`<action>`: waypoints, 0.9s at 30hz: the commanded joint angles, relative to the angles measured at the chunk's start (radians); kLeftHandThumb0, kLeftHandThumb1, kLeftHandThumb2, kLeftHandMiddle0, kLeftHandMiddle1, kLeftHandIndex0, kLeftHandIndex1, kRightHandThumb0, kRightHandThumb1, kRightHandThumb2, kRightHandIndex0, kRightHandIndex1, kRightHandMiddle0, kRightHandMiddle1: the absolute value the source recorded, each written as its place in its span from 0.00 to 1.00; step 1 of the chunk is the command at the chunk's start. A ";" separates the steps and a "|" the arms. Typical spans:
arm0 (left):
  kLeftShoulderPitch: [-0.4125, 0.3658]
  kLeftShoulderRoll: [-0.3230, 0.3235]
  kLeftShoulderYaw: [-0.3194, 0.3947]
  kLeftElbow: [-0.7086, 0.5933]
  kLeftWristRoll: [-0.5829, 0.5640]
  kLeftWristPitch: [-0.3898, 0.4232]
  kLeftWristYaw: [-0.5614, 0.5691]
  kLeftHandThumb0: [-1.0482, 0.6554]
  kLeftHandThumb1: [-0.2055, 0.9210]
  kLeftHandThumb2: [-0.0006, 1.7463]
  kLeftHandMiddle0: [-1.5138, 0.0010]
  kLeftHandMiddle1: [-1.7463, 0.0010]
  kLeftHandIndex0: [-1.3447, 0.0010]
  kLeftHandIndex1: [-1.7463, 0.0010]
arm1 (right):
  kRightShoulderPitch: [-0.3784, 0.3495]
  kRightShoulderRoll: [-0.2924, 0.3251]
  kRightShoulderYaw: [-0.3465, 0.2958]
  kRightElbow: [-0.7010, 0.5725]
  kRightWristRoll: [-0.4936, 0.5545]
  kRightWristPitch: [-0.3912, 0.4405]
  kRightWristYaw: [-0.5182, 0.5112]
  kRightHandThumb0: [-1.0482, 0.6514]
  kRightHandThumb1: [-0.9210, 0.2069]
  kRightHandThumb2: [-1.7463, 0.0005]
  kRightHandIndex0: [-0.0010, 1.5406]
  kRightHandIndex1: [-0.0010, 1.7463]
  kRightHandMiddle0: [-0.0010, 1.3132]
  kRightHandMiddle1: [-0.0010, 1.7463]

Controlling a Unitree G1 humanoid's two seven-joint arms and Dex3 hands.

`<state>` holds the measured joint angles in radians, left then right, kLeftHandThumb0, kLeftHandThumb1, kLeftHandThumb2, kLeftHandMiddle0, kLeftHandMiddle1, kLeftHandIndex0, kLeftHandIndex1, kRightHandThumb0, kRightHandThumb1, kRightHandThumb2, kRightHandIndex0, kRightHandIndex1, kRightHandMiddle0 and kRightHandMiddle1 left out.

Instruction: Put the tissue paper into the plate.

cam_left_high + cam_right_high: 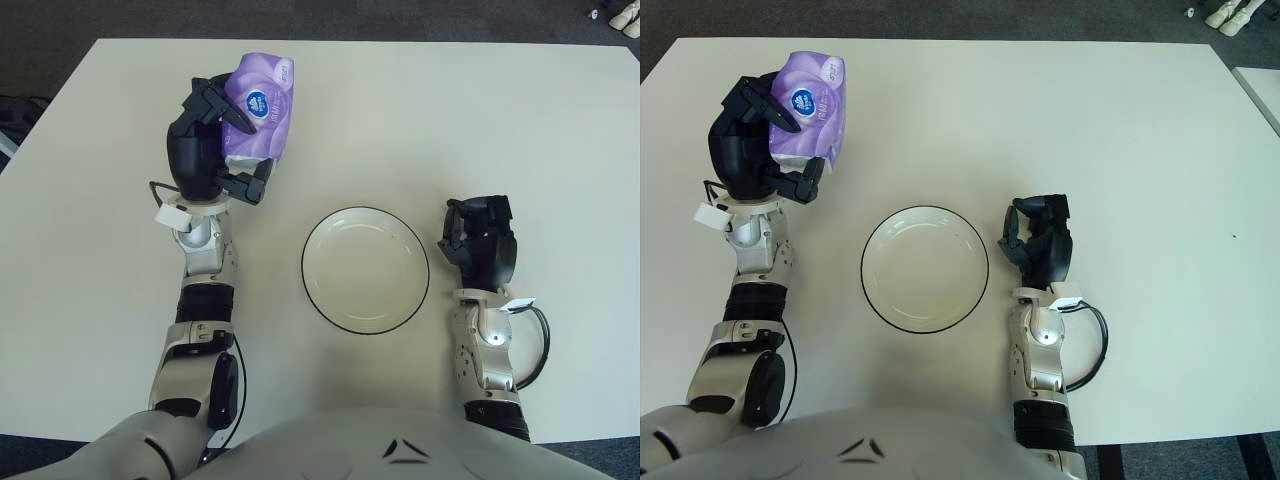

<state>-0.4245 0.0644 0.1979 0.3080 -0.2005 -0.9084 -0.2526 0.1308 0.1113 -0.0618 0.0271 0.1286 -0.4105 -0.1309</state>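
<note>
left robot hand (210,145) gripping tissue pack (257,108), plate (365,269)

tissue paper pack (258,110): glossy purple plastic wrap, creased. plate (365,269): smooth, glossy, dark-rimmed. desk (450,120): matt, smooth, cream. left hand (210,140): matt black plastic fingers (247,186).

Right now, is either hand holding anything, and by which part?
The left hand grips the purple tissue pack by its left side and near end. The right hand, right of the plate, holds nothing.
</note>
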 commanded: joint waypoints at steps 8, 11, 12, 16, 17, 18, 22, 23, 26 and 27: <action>-0.005 0.017 0.001 -0.010 -0.007 -0.019 0.012 0.61 0.08 1.00 0.35 0.09 0.47 0.00 | 0.061 0.029 -0.008 0.092 0.009 0.077 -0.007 0.40 0.17 0.54 0.32 0.79 0.23 1.00; 0.149 0.237 -0.367 -0.068 0.116 -0.148 -0.319 0.61 0.10 1.00 0.38 0.06 0.48 0.00 | 0.076 0.033 0.005 0.057 0.008 0.095 -0.007 0.40 0.16 0.55 0.32 0.78 0.23 1.00; 0.175 0.317 -0.469 -0.141 0.121 -0.139 -0.429 0.61 0.10 1.00 0.38 0.05 0.48 0.00 | 0.081 0.033 0.009 0.047 0.007 0.099 -0.006 0.40 0.16 0.55 0.32 0.78 0.23 1.00; 0.077 0.448 -0.502 -0.424 0.011 0.072 -0.556 0.61 0.12 1.00 0.40 0.01 0.49 0.01 | 0.088 0.030 0.014 0.036 0.006 0.103 -0.005 0.40 0.12 0.58 0.31 0.77 0.21 1.00; 0.077 0.454 -0.505 -0.443 0.029 0.063 -0.555 0.61 0.14 0.98 0.41 0.01 0.49 0.04 | 0.089 0.030 0.015 0.035 0.006 0.104 -0.004 0.40 0.12 0.59 0.31 0.76 0.20 1.00; 0.078 0.458 -0.506 -0.457 0.040 0.060 -0.557 0.61 0.15 0.97 0.42 0.00 0.48 0.06 | 0.090 0.030 0.015 0.035 0.006 0.104 -0.004 0.40 0.11 0.59 0.31 0.76 0.20 1.00; 0.059 0.447 -0.505 -0.460 0.065 0.050 -0.556 0.61 0.18 0.94 0.43 0.00 0.49 0.08 | 0.090 0.030 0.016 0.035 0.006 0.104 -0.004 0.40 0.11 0.60 0.31 0.76 0.20 1.00; 0.042 0.433 -0.508 -0.439 0.069 0.048 -0.554 0.61 0.19 0.93 0.44 0.00 0.49 0.09 | 0.091 0.030 0.016 0.035 0.006 0.103 -0.004 0.40 0.11 0.60 0.31 0.76 0.20 1.00; 0.011 0.413 -0.514 -0.466 0.096 0.101 -0.542 0.61 0.22 0.90 0.46 0.00 0.48 0.12 | 0.092 0.033 0.014 0.035 0.009 0.109 -0.007 0.40 0.11 0.60 0.31 0.76 0.20 1.00; 0.018 0.412 -0.520 -0.441 0.087 0.097 -0.548 0.61 0.22 0.90 0.46 0.00 0.48 0.12 | 0.092 0.033 0.014 0.035 0.008 0.111 -0.008 0.40 0.11 0.60 0.31 0.76 0.20 1.00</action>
<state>-0.3898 0.4727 -0.3016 -0.1237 -0.1148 -0.8282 -0.7849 0.1414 0.1108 -0.0488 -0.0002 0.1273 -0.3893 -0.1299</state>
